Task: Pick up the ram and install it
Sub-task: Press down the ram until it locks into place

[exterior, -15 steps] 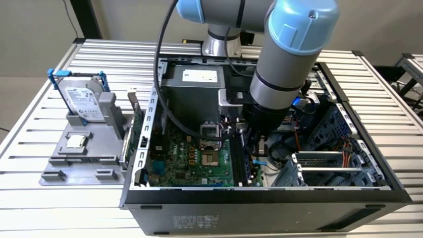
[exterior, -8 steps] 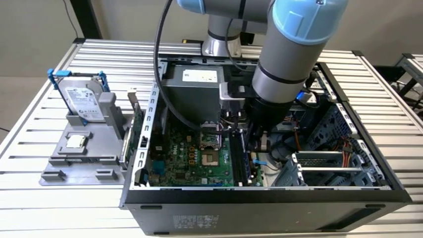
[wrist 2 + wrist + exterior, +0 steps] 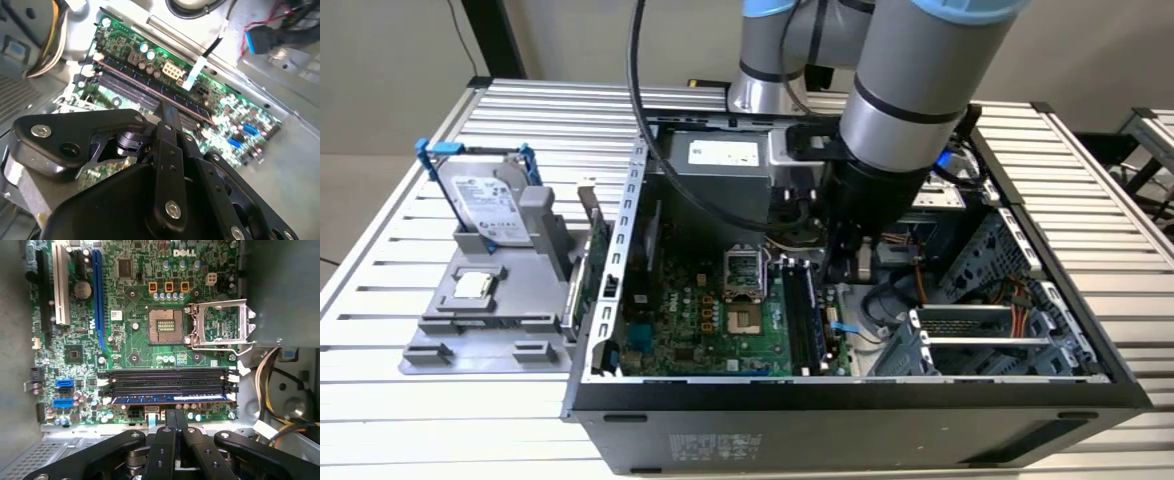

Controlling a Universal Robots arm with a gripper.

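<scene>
A slatted metal table carries everything. Toward the exterior view's left stands a grey holder propping the hard drive upright, presumably so it can be grasped from above. Beside it lies the open computer case, its motherboard facing up for reach. I hang inside it, over the memory slots. The ram sits in the slot nearest me, its blue label edge showing in the first wrist view. My gripper has its fingers pressed together, just above that stick. Whether the stick is fully latched, my own linkage hides.
</scene>
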